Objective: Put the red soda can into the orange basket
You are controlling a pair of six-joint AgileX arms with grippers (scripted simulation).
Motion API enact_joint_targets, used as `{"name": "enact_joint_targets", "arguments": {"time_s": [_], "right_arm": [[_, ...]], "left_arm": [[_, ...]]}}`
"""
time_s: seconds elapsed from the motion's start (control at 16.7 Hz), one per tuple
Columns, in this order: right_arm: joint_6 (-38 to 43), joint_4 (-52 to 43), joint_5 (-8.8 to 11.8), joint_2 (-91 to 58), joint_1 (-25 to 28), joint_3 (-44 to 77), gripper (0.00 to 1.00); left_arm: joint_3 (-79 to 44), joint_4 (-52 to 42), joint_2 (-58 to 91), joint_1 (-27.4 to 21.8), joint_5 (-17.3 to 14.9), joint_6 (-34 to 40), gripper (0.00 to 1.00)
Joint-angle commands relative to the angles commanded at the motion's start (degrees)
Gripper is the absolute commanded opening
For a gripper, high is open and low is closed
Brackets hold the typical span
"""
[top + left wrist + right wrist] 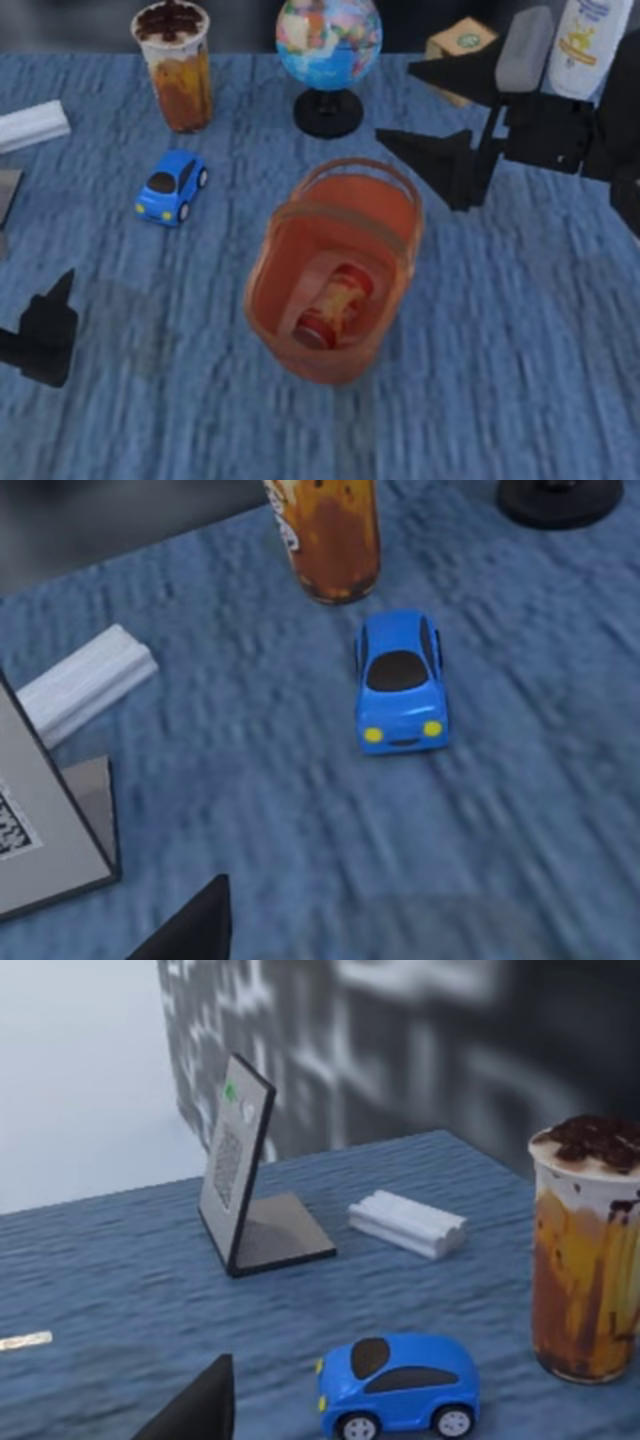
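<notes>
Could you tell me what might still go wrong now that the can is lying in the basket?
The can lies on its side inside the basket, so it may roll if the basket is bumped. The right gripper, open, hangs beside the basket's handle and near the globe; a careless retreat could clip either. Behind that arm stand a white bottle and a small box, which it could topple. The left gripper sits parked at the table's left.

I see blue cloth table (520, 380) | on it: basket (290, 330) centre, toy car (171, 186), iced drink cup (177, 64), globe (328, 50), white bottle (588, 40), sign stand (240, 1170), white block (32, 125)
</notes>
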State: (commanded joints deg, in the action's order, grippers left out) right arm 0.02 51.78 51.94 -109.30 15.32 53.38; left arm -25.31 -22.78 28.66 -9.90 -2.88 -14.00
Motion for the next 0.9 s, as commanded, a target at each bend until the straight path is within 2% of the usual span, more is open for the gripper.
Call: {"name": "enact_joint_targets", "arguments": {"time_s": [0.18, 0.48, 0.78, 0.9], "right_arm": [[-0.55, -7.78, -7.63, 14.49, -2.33, -9.14, 1.00], [-0.98, -21.90, -21.92, 43.01, -6.48, -24.71, 1.00], [-0.77, -35.60, -35.81, 72.70, -10.37, -38.56, 1.00], [-0.61, -40.27, -40.47, 83.00, -11.62, -43.00, 1.00]], "left_arm": [[-13.30, -12.15, 16.15, -5.12, -1.13, -7.74, 1.00], [-37.93, -33.15, 45.71, -13.87, -2.27, -22.07, 1.00], [-64.14, -50.18, 73.00, -21.52, -1.80, -36.22, 1.00], [-74.26, -55.01, 81.95, -23.98, -1.10, -41.23, 1.00]]}}
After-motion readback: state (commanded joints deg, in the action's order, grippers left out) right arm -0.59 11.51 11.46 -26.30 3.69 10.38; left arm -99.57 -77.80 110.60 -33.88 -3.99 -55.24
